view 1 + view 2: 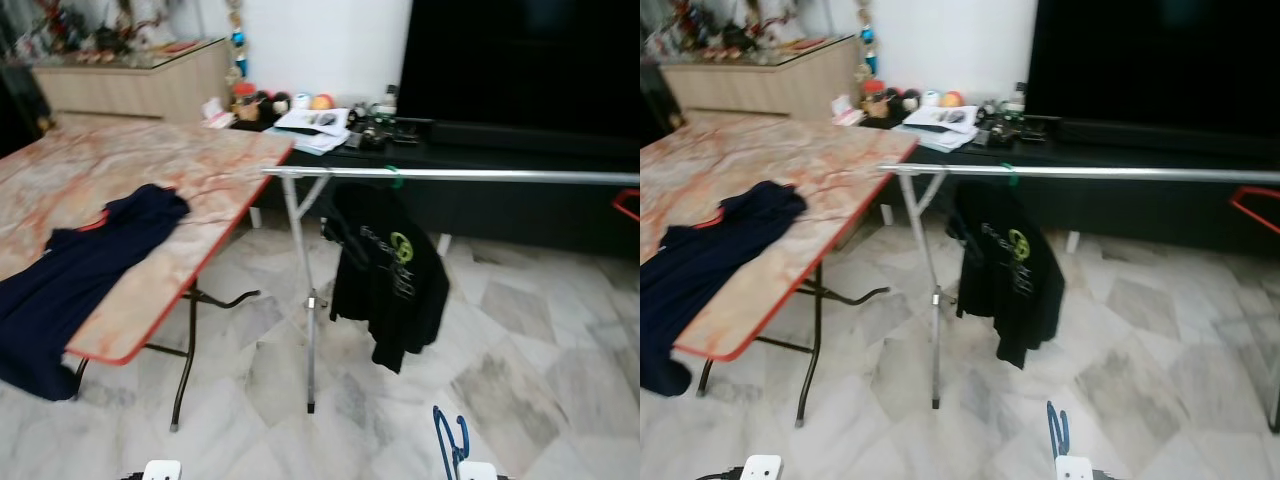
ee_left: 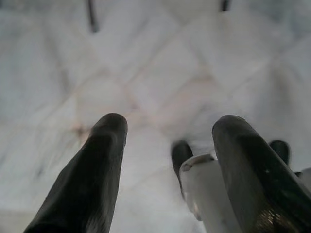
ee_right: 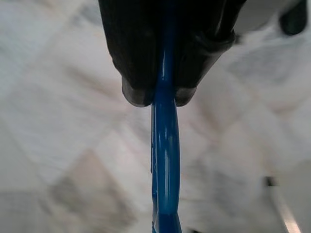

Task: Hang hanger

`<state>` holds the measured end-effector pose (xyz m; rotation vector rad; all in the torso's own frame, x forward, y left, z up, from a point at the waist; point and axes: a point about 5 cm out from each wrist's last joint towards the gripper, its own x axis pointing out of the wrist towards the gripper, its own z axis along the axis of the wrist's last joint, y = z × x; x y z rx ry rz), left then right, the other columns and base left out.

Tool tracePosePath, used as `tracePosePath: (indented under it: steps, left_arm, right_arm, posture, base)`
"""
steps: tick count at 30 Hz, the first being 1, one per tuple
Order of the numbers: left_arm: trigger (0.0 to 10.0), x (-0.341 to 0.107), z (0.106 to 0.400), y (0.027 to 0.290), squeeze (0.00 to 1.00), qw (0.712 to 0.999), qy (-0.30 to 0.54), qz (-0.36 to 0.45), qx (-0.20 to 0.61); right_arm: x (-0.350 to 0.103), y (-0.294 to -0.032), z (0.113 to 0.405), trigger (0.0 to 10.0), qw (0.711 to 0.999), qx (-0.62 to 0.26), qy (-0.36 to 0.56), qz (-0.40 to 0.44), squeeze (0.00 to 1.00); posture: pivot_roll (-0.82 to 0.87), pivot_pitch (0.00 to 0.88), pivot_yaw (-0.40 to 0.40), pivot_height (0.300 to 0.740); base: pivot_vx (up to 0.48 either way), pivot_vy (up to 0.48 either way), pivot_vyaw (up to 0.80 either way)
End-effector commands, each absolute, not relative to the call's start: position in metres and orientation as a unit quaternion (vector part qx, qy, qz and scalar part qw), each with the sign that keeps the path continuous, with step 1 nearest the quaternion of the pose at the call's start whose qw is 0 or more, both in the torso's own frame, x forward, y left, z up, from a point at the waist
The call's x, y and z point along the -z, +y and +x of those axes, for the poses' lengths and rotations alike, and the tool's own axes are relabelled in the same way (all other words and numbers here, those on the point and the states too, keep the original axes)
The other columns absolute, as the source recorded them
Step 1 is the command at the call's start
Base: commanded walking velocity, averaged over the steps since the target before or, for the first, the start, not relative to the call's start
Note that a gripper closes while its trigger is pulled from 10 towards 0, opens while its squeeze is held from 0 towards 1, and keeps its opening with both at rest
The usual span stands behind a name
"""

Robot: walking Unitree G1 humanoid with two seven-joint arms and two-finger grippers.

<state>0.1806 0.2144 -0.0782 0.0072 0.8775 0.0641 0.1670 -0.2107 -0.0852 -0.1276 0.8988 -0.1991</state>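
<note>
One blue hanger (image 3: 165, 145) sits pinched in your right gripper (image 3: 163, 94) low over the floor (image 1: 520, 340), left gripper (image 2: 167, 131) spread and idle, so you're mid-carry: next, lift its hook onto the rail (image 1: 480, 176).

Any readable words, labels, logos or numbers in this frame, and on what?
No text can be read here.
Black shirt hanging on the metal rail: a green round logo with pale lettering beside it, too blurred to read.
Papers on the dark cabinet: print too small to read.
Blue hanger in the right gripper: no marking visible.
</note>
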Motion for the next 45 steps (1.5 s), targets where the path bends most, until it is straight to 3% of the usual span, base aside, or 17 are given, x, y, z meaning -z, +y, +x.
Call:
tracePosePath:
  steps: [1, 12, 27, 45]
  left_arm:
    - [10.0, 0.077, 0.181, 0.221, 0.0, 0.903, 0.428, 0.004, -0.043]
    - [10.0, 0.077, 0.181, 0.22, 0.0, 0.902, 0.43, 0.003, -0.042]
    - [10.0, 0.083, 0.172, 0.217, 0.0, 0.895, 0.442, -0.016, -0.052]
    - [10.0, 0.086, 0.16, 0.226, 0.0, 0.884, 0.464, -0.012, -0.048]
  right_arm:
    - [0.083, -0.205, 0.173, 10.0, 0.898, 0.094, 0.426, -0.055, 0.0]
    - [0.082, -0.203, 0.177, 10.0, 0.9, 0.096, 0.422, -0.055, 0.0]
    - [0.08, -0.203, 0.18, 10.0, 0.902, 0.092, 0.417, -0.061, 0.0]
    - [0.081, -0.201, 0.18, 10.0, 0.902, 0.089, 0.418, -0.064, 0.0]
  posture:
    - [-0.06, 0.031, 0.048, 0.74]
    - [-0.06, 0.052, 0.046, 0.74]
    - [-0.05, 0.073, 0.023, 0.74]
    - [-0.05, 0.079, 0.029, 0.74]
  base:
    - [0.0, -0.281, -0.74]
    - [0.0, -0.277, 0.0]
    - [0.0, 0.0, 0.0]
    - [0.312, 0.0, 0.0]
